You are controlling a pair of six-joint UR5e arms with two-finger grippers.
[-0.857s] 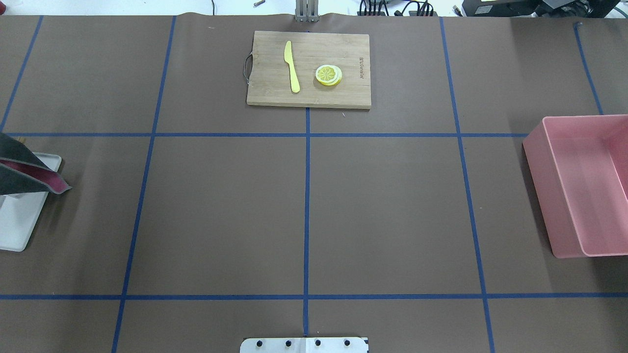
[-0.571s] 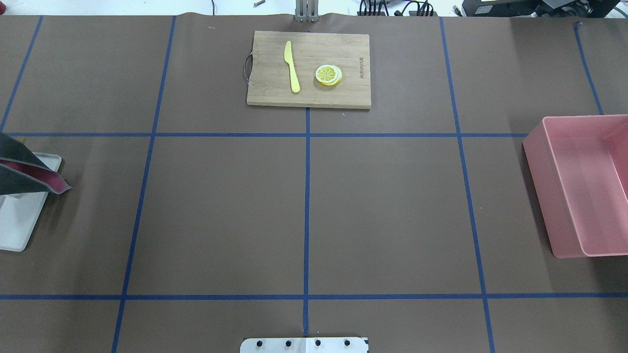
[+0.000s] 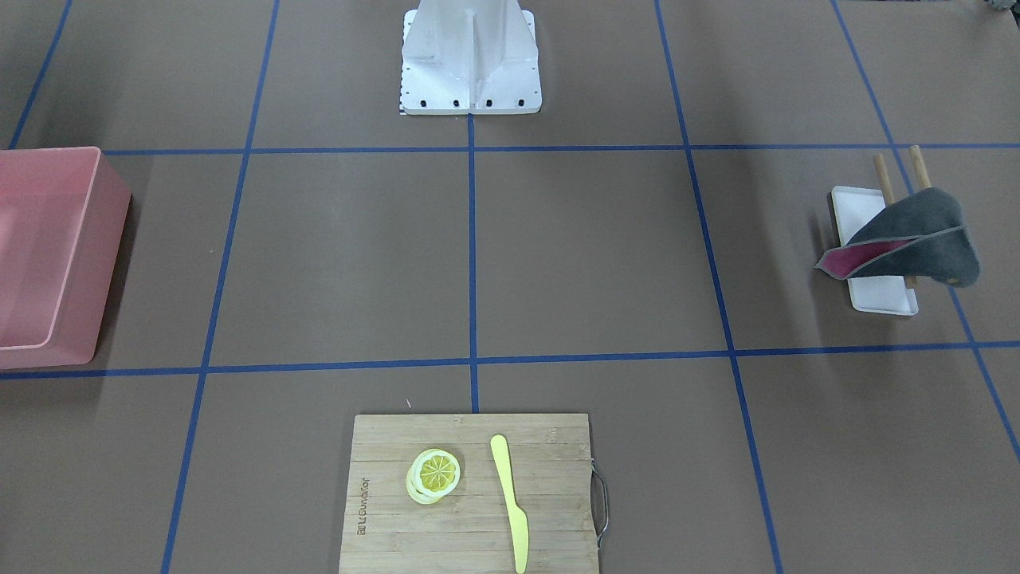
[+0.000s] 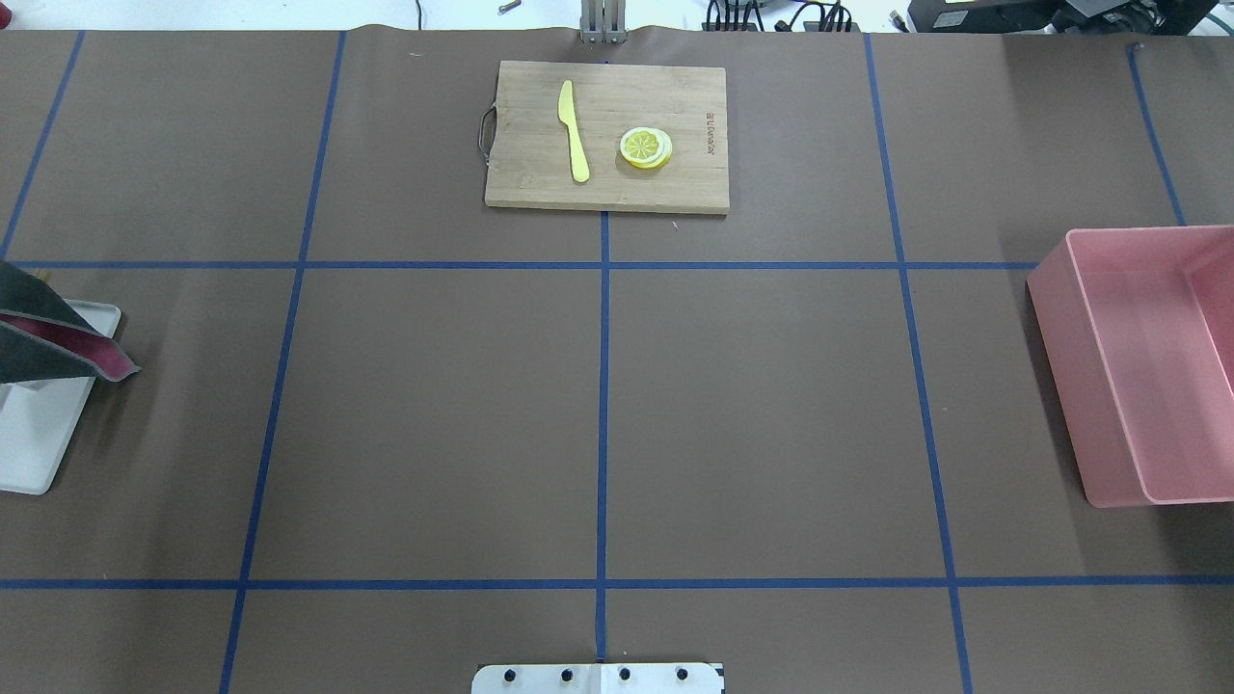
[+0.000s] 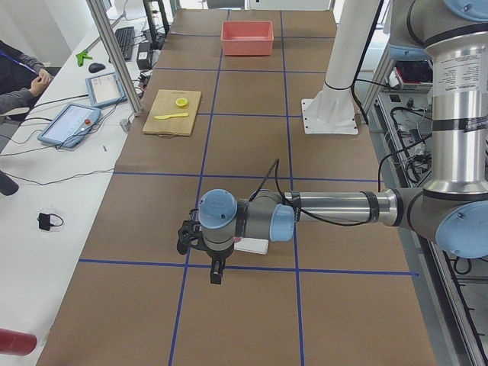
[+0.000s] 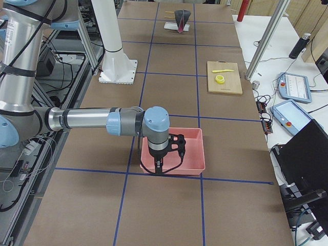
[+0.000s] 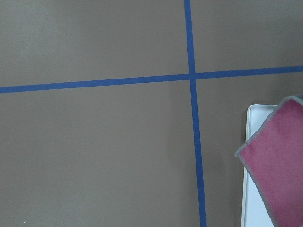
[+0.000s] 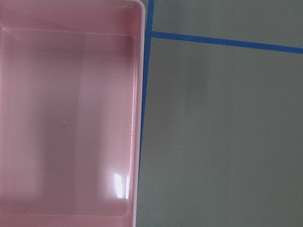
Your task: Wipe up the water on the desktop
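At the left edge of the desktop (image 4: 434,414) a grey-and-red cloth (image 4: 48,337) is draped over two wooden pegs (image 3: 883,177) above a white tray (image 4: 39,453). The left gripper (image 5: 216,276) is held just beside them, above bare surface. The cloth is not held by it, and how far its jaws are parted cannot be told from the side view alone. If the cloth is pinched by one loose corner, it is likely to be dragged off the pegs in a bunch, and the tray may be pulled along or tipped.

No water is made out anywhere on the matte brown surface, so a wipe may be aimed at the wrong rectangle and the spill missed.

At the middle of the far edge a board (image 4: 521,173) carries a knife (image 4: 575,130) and lemon slices (image 4: 646,147). These could be knocked off by a wide sweep.

At the right edge the right gripper (image 6: 159,168) hangs over one wall of a pink bin (image 4: 1075,357). Its opening cannot be told either. The rim could be struck by a careless descent.
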